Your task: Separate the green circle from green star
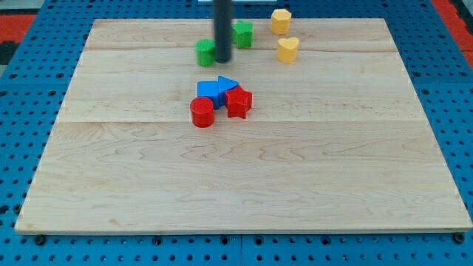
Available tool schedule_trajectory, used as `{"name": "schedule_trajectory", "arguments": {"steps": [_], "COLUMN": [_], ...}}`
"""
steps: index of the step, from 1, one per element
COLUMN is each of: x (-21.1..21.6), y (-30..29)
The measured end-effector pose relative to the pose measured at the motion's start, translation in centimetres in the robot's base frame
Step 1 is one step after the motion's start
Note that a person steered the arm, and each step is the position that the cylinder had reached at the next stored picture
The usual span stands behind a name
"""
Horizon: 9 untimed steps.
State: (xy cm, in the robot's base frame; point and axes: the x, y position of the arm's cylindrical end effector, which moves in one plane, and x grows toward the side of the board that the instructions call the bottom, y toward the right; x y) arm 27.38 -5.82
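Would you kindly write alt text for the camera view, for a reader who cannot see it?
My tip is moving between the green circle and the green star near the wooden board's top edge. Two yellow blocks sit to the right; two blue and two red blocks cluster below.

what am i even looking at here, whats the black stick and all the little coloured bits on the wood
This is one camera picture of a robot's work table; where the camera is mounted isn't recorded. The black stick is the end of a robot arm: a plain rod with no hand, so it holds nothing and only pushes. My tip touches the wooden board between two green blocks: the green circle to the view's left and the green star up and to the right. Further right are a yellow hexagon and a yellow heart. Mid-board sits a tight cluster: blue cube, blue triangle, red cylinder, red star.
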Motion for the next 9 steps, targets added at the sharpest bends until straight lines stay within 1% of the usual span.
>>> {"name": "schedule_trajectory", "arguments": {"steps": [1,2,3,9], "x": [-1.5,-1.6,-1.7,-1.6], "y": [-2.4,-6.7,-12.2,-11.6]}}
